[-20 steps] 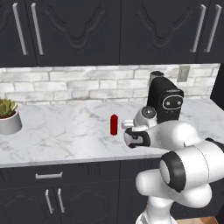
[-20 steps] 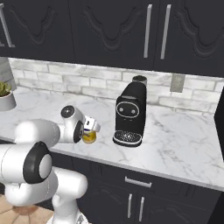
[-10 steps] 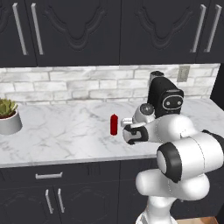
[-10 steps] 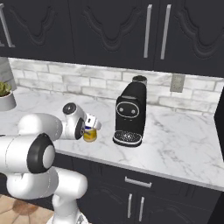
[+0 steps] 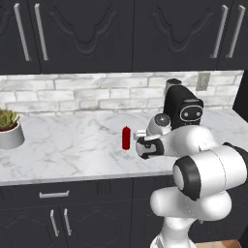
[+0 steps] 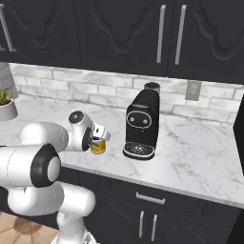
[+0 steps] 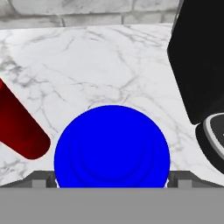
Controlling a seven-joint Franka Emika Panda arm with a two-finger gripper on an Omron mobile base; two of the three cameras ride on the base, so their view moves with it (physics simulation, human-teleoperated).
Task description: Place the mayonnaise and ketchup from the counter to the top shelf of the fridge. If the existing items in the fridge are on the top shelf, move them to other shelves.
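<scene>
On the tabletop (image 5: 72, 145), the ketchup (image 5: 126, 138) stands upright just left of the claw (image 7: 112, 186). The mayonnaise (image 6: 98, 146) sits directly beneath the claw, long axis vertical, in line with the claw's approach. The claw's jaws are closed on the mayonnaise, gripping it. The coffee machine (image 6: 139, 125) stands to the right. The hand view shows the cap centred between the tips; the right base view shows the yellow body below.

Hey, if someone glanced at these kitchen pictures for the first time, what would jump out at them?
In the hand view, the big blue cap of the mayonnaise is held between the closed jaws. Next comes the small red ketchup standing upright on the marbled counter, just left of the gripper in the left base view. The black coffee machine stands to the right of them, by the brick backsplash.
</scene>
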